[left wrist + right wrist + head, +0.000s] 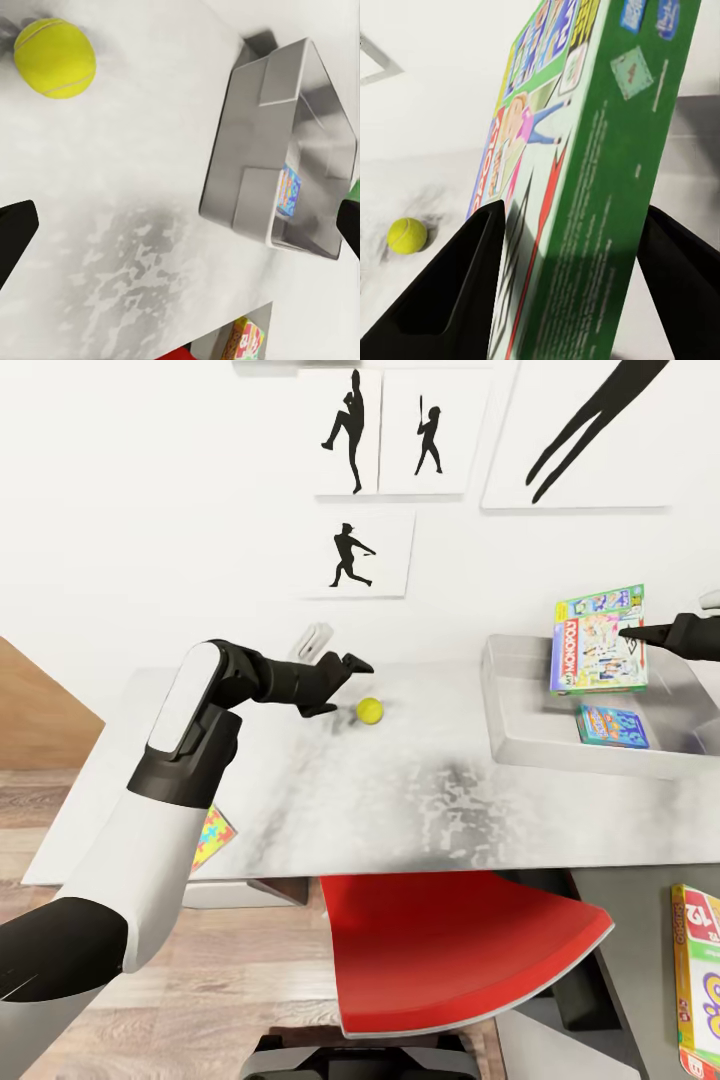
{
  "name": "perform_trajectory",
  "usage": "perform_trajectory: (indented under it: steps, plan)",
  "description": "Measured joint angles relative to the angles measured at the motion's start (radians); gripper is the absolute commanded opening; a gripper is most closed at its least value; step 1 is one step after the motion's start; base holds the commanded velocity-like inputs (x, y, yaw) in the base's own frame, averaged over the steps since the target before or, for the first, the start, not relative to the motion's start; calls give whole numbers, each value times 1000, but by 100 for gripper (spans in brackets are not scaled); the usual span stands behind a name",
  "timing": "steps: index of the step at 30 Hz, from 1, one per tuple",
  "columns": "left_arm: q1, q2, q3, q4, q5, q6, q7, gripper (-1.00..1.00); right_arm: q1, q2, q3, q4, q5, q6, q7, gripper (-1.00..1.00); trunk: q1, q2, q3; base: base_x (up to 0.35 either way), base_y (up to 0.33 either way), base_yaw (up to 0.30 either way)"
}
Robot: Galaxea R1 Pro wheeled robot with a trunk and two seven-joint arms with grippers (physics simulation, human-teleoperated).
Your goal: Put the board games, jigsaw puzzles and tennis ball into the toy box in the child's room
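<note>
The right gripper (570, 285) is clamping the green game (598, 640) over the bin (520, 735) (for dropping); the left gripper (340, 682) is spreading wide beside the ball (369, 710).

Fuzzy, matt felt on the tennis ball (369, 710), yellow-green with a pale seam. Smooth, mottled light-grey finish on the table (400, 800), like polished stone, faintly reflective. Brushed-metal look on the toy box (520, 720) at three o'clock of the ball, softly glossy. Printed glossy cardboard on the green-white-red board game (598, 640) and the small blue board game (612, 726). Matt black plastic on the left gripper (335, 685). Shiny red plastic on the chair seat (450, 950). Wood-grain planks on the floor (250, 980).
</note>
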Motion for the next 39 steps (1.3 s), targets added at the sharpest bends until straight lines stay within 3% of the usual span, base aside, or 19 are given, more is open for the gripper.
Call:
perform_trajectory:
  steps: [21,31,39]
  plan:
    - [1,-2,-1,-9,-2,0,2,100,-1,-6,0,-2,0,-1,6,-100,0,0,0,51,9,0]
    - [2,-2,-1,-10,-3,0,2,100,-1,-11,0,-13,0,0,67,-100,0,0,0,3,0,0]
    - [2,-2,-1,-10,-4,0,3,100,-1,-12,0,-17,1,-1,78,-100,0,0,0,0,0,0]
